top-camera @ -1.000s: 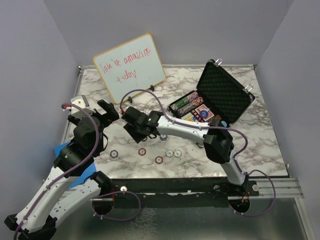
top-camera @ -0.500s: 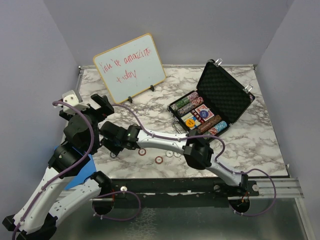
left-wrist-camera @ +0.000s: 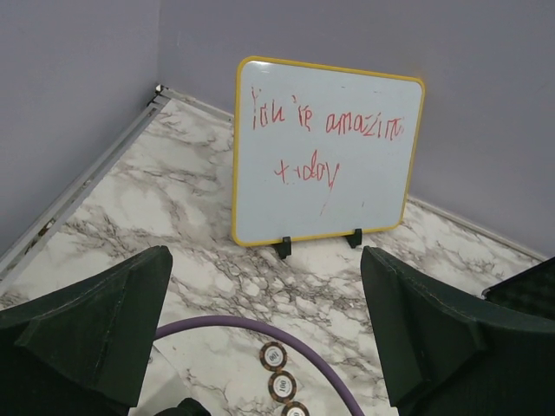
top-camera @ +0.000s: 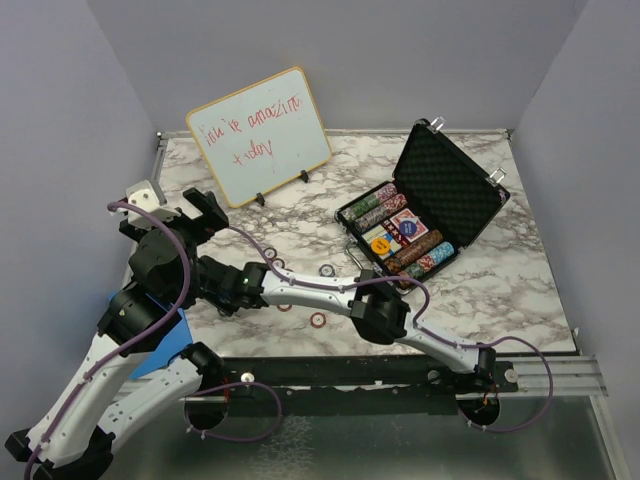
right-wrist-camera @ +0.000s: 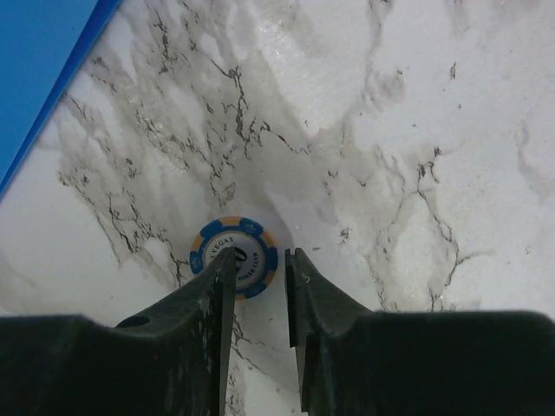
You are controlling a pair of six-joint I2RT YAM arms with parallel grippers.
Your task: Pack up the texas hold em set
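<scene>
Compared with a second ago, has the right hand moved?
Yes. The right hand swung left across the table, away from the briefcase, toward the left edge.

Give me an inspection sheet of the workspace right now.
Surface: marble table.
Job's things: briefcase open, chip rows and cards inside; loose chips on the table.
Clutter: whiteboard standing back left; blue sheet at the table's left edge.
Grippers: left gripper wide open, empty; right gripper narrowly open at a blue-and-orange chip, grip not seen.
Cables: purple cable arcs between the left gripper's fingers in its wrist view.
Surroundings: plain walls, nothing else seen.
</scene>
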